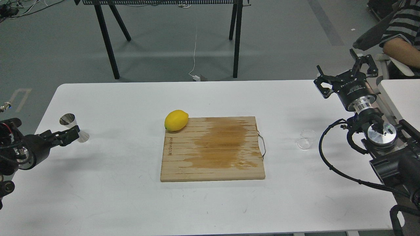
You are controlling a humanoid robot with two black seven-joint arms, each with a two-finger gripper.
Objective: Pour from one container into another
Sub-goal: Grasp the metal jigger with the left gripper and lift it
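The steel jigger (69, 120) stands upright near the table's left edge. My left gripper (71, 134) reaches in low from the left, and its dark tip overlaps the jigger's waist and hides it. Its fingers cannot be told apart, and contact with the jigger is unclear. The clear glass cup (305, 139) sits on the table at the right, between the board and my right arm. Nothing is visible inside it. My right gripper (343, 70) is raised beyond and to the right of the cup, open and holding nothing.
A wooden cutting board (212, 149) with a wet stain lies at the table's centre, a lemon (176, 120) at its far left corner. A second white table (402, 93) adjoins on the right. A person's arm (398, 49) shows at the top right.
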